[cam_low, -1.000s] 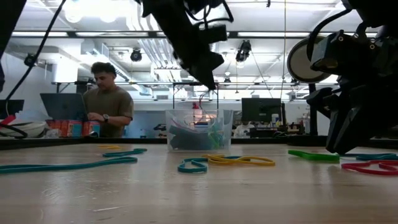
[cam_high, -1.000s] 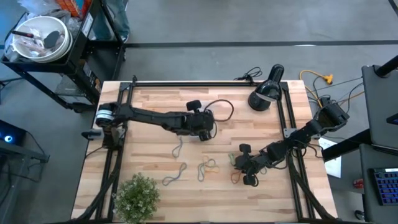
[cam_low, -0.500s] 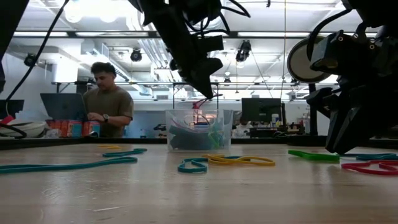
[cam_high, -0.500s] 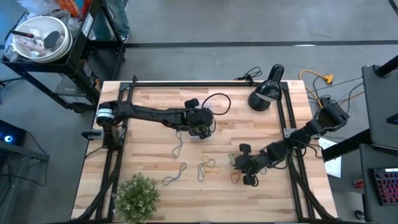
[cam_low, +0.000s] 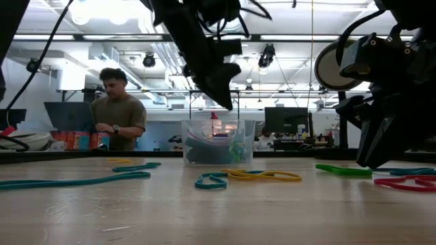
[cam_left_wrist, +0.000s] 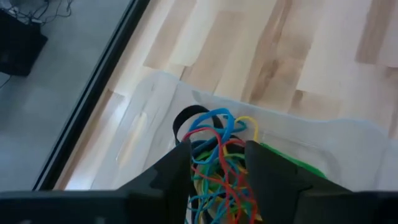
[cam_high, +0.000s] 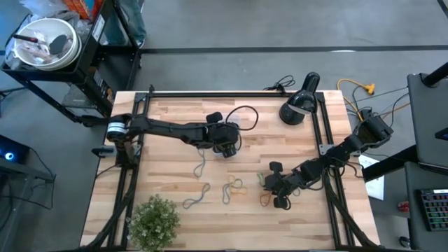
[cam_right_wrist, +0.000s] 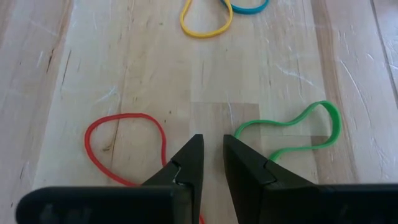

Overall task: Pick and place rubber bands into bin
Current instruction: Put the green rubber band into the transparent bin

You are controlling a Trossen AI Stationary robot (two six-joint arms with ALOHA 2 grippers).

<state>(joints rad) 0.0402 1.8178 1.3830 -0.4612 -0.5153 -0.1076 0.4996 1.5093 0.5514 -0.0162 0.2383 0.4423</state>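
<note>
Wood table (cam_high: 175, 150): pale planks carrying everything; loose rubber bands lie scattered across its near half, apart from the bin, which I judge marks them as work not yet done.
Left arm: reaches from the table's left edge to the middle, so that the left gripper (cam_left_wrist: 217, 163) hangs directly above the bin (cam_low: 218, 142); a sensible place to let a band fall.
Left gripper state: released, fingers apart with nothing between them; the tangle of bands shows through the gap below (so a drop looks just made, as a judgement).
Right arm: low over the table's right side, the right gripper (cam_right_wrist: 212, 163) aimed at bare wood between two loose bands.
Right gripper state: jaws a narrow slot apart, grasping nothing; they touch neither band, so this looks like a wait or an approach.
Bin: clear plastic tub near the table's centre; its see-through walls let the contents show from the side.
Bin contents: a heap of bands (cam_left_wrist: 219, 163) in blue, red, yellow, green and black, tangled together; the count cannot be told.
Green band (cam_right_wrist: 292, 129): a wavy loop just beside the right gripper's tip, on one side.
Red band (cam_right_wrist: 124, 149): a loop just beside the tip on the other side, partly hidden by the finger.
Yellow band (cam_right_wrist: 206, 22): farther ahead of the right gripper, touching a blue band (cam_right_wrist: 249, 6).
Bands near the table's front (cam_high: 234, 187): a small cluster, well apart from the bin.
</note>
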